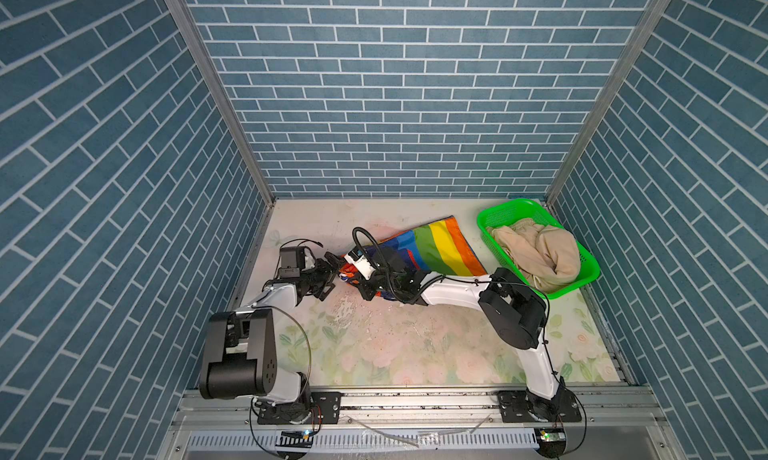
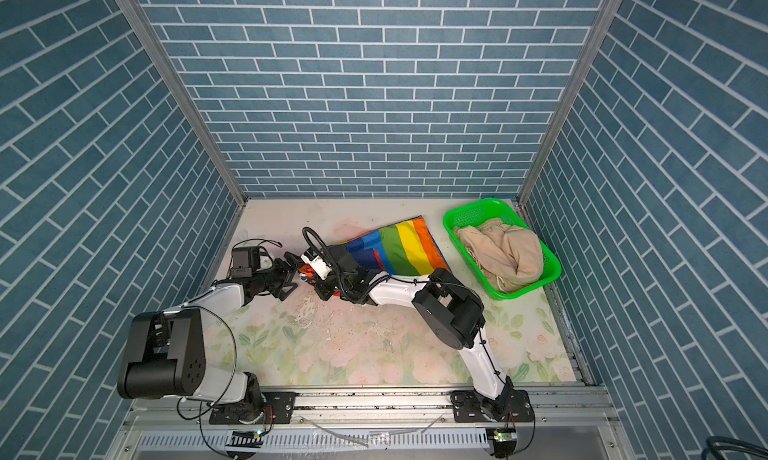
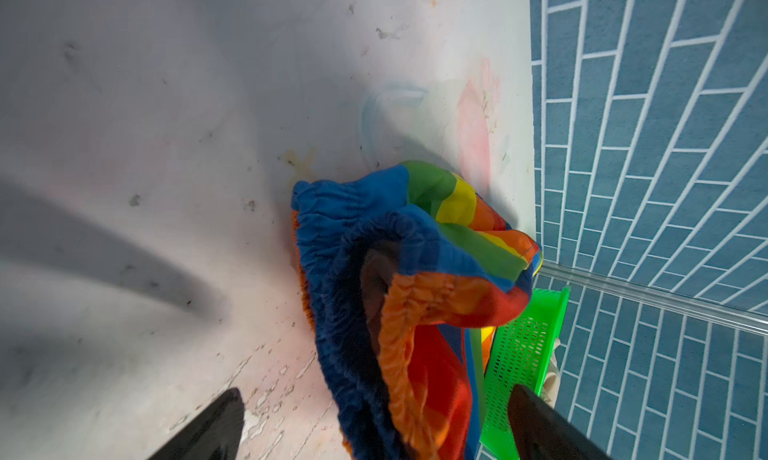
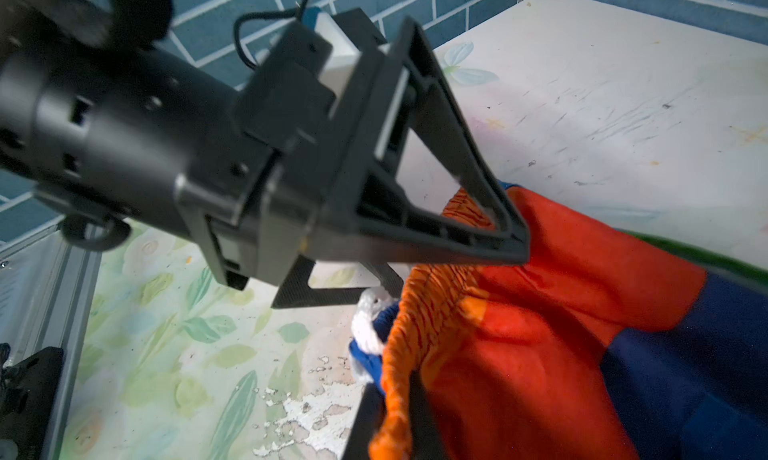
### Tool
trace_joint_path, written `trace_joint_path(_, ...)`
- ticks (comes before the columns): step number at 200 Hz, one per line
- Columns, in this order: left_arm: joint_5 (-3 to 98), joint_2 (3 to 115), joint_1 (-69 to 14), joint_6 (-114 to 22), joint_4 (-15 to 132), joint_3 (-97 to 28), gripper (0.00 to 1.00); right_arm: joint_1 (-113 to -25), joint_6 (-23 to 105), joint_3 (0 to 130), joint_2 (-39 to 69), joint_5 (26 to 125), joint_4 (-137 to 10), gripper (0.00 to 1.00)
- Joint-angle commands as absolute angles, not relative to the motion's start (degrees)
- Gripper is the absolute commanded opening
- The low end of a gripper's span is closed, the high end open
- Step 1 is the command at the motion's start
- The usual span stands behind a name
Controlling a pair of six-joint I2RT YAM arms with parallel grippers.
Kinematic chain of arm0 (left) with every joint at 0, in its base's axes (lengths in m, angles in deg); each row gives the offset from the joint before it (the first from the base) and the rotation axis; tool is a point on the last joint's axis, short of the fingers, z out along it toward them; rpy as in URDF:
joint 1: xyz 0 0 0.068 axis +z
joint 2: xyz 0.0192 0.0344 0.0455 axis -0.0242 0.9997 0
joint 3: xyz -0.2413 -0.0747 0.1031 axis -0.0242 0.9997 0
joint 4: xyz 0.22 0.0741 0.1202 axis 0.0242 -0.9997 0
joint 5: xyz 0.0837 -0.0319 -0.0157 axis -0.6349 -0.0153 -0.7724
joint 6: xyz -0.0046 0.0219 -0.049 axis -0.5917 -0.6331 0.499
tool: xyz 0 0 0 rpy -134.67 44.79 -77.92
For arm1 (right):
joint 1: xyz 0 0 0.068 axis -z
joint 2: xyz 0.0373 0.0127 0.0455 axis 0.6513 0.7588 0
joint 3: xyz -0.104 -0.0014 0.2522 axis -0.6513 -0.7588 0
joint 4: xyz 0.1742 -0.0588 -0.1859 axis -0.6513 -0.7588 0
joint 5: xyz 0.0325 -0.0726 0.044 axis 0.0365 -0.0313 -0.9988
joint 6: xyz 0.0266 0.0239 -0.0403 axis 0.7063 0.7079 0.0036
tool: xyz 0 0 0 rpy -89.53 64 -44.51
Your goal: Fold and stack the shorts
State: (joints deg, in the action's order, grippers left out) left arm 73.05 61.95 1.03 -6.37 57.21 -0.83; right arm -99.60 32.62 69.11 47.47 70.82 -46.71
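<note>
**Gripped at the waistband, near the middle of the table**

Found the rainbow-striped shorts (image 1: pixel 440 246) on the floral table (image 1: pixel 395 346), about the middle and toward the far side, just left of the green basket (image 1: pixel 498 213). Saw the striped leg part spread toward the far right, and the gathered waistband (image 3: pixel 399 308) bunched up at the left end.

Saw the right gripper (image 4: pixel 392 416) reaching across the middle, with jaws closed tight on the orange edge of this waistband. Confirmed it in the right wrist view, where the orange edge passed between the two black fingers (image 4: pixel 361 424). Noted also a white cord knot (image 4: pixel 368 321) just beside that edge.

Found the left gripper (image 1: pixel 329 273) just left of the waistband, pointing at it, with jaws standing wide apart and holding nothing. In the left wrist view, saw the blue and orange waistband between its two fingers. Could not tell whether any finger touched the cloth.

Found the beige shorts (image 1: pixel 540 250) crumpled inside the basket, at the far right corner of the table, well apart from both grippers.
</note>
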Motion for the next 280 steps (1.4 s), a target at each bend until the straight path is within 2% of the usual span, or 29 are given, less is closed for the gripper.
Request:
trace_joint_path(1, 71.1, 65.2, -2.2, -4.2, 61.5, -0.5, 0.95, -99.4, 35.7, 67.0, 46.1, 70.0, -42.7, 0.00)
trace_joint_path(24, 70.7, 68.6, -5.2, -3.2, 63.0, -0.9, 0.89, -99.2, 36.2, 67.2, 46.2, 70.1, -42.3, 0.00)
trace_joint_path(38, 70.5, 70.5, -6.3, -2.4, 64.5, -0.9, 0.80, -99.2, 36.7, 67.0, 46.1, 69.6, -41.7, 0.00)
trace_joint_path(50, 70.7, 72.0, -6.7, -1.2, 66.4, -0.4, 0.68, -99.3, 37.3, 66.8, 46.1, 68.9, -41.2, 0.00)
trace_joint_path(68, 71.3, 73.7, -6.6, 0.2, 68.7, -0.5, 0.41, -99.2, 38.2, 66.5, 46.1, 67.6, -40.9, 0.00)
trace_joint_path(81, 71.4, 74.3, -6.7, -0.6, 67.7, -1.7, 0.26, -99.3, 39.0, 66.9, 46.3, 66.2, -41.6, 0.00)
trace_joint_path(93, 71.3, 74.3, -6.7, -2.2, 64.8, -3.5, 0.12, -99.2, 39.6, 67.4, 46.4, 64.5, -42.5, 0.15)
trace_joint_path(104, 70.7, 73.9, -6.7, -4.2, 61.2, -5.4, 0.05, -99.2, 40.2, 67.3, 46.1, 63.4, -43.2, 0.36)
trace_joint_path(116, 70.0, 73.4, -6.6, -7.0, 56.6, -7.3, 0.01, -99.3, 40.8, 66.5, 44.7, 63.1, -44.3, 0.49)
trace_joint_path(136, 68.7, 72.8, -6.4, -12.5, 47.8, -10.1, 0.00, -98.1, 41.7, 62.6, 39.9, 64.3, -45.6, 0.58)
trace_joint_path(159, 66.5, 71.3, -5.6, -18.1, 39.5, -11.0, 0.00, -93.8, 44.6, 55.7, 32.4, 66.5, -45.8, 0.60)
trace_joint_path(170, 64.9, 70.0, -5.0, -20.1, 36.4, -10.7, 0.00, -91.3, 45.6, 54.1, 30.1, 68.2, -48.6, 0.57)
trace_joint_path(179, 63.5, 68.8, -4.5, -21.4, 34.6, -10.3, 0.00, -89.4, 46.0, 54.2, 29.5, 69.4, -52.6, 0.49)
trace_joint_path(183, 63.0, 68.2, -4.2, -21.7, 34.0, -10.1, 0.00, -88.6, 46.1, 54.3, 29.6, 69.6, -54.4, 0.43)
trace_joint_path(193, 61.9, 66.9, -3.7, -22.5, 32.7, -9.7, 0.00, -87.2, 47.3, 54.4, 30.6, 68.6, -56.9, 0.15)
trace_joint_path(200, 61.2, 66.0, -3.5, -22.9, 31.7, -9.7, 0.00, -86.4, 48.8, 54.3, 31.7, 67.2, -57.4, 0.00)
trace_joint_path(237, 56.9, 61.5, -3.2, -25.5, 24.5, -12.0, 0.00, -86.4, 53.1, 59.5, 40.3, 59.0, -59.3, 0.00)
trace_joint_path(280, 49.9, 56.0, -3.1, -29.6, 14.0, -18.7, 0.02, -88.2, 53.7, 67.5, 48.6, 58.0, -64.8, 0.00)
